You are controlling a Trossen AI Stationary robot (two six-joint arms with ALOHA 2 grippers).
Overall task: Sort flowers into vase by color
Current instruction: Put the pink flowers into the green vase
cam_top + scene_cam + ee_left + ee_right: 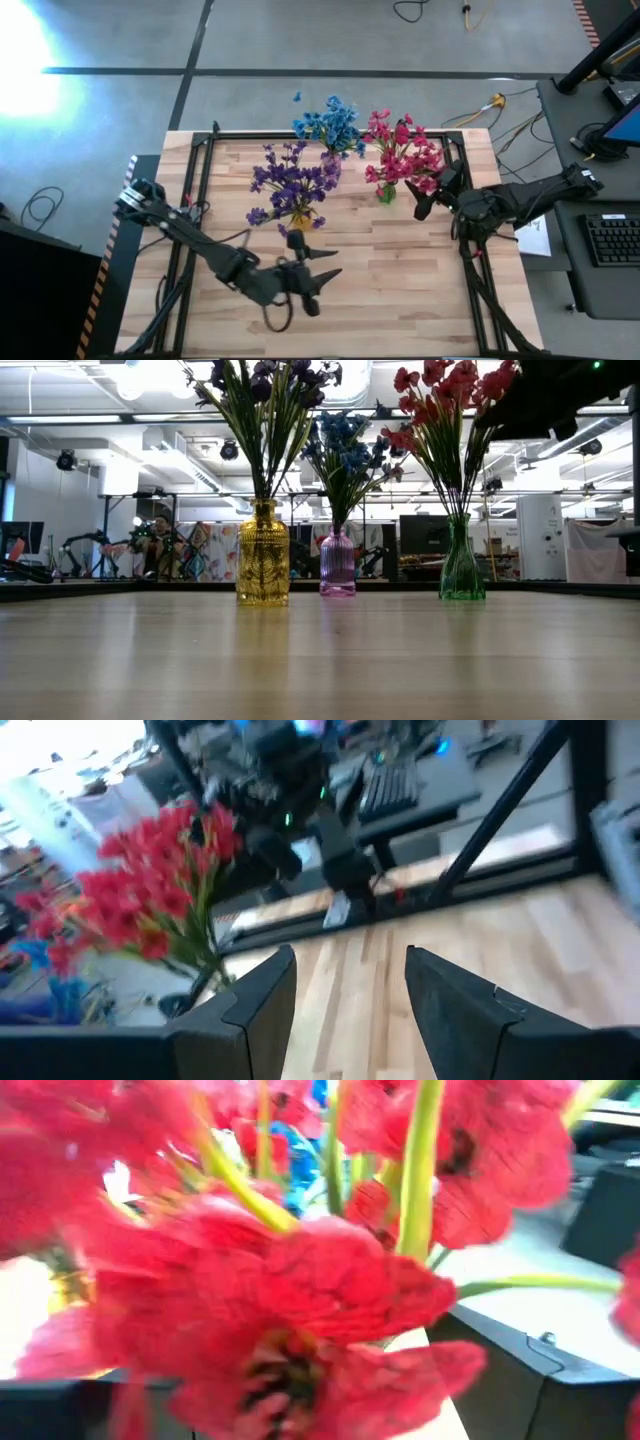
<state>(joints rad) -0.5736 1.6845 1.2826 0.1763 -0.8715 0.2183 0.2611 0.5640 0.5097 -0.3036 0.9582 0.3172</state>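
Three bunches of flowers stand in vases on the wooden table. The purple flowers (292, 182) are in a yellow vase (263, 565), the blue flowers (330, 124) in a purple vase (337, 561), and the red-pink flowers (402, 155) in a green vase (461, 568). My right gripper (432, 195) is open, just right of the red-pink bunch, whose blooms (300, 1300) fill its wrist view between the fingers. My left gripper (330, 264) hovers open and empty near the table's near edge, below the purple bunch, with bare table between its fingers (260, 1010). My right gripper stands open at the right side of the red-pink blooms (330, 1280), coming level from the table's right. The blooms hide the fingertips, so I cannot tell whether the fingers touch them.
A black metal frame (205, 140) runs around the tabletop. Bare wood (400, 290) lies across the near half of the table. Cables (495, 105) lie on the floor beyond the far right corner, and a desk with a keyboard (610, 240) stands to the right.
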